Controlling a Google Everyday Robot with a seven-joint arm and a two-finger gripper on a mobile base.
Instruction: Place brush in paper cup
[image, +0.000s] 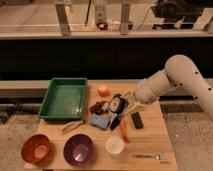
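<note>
The arm (184, 76) reaches in from the right with its elbow raised and its forearm sloping down-left. The gripper (119, 108) hangs over the middle of the table (150, 137), fingers clenched on the brush (115, 103). The brush is behind the paper cup (114, 145) and apart from it.

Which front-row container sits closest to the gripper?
The white paper cup, right of the purple bowl and orange bowl; the gripper hovers mid-table behind it.

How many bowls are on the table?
2. The orange bowl sits at the near left corner of the table; the purple bowl is just right of it. The end effector hovers over the middle, so something small could hide beneath it.
</note>
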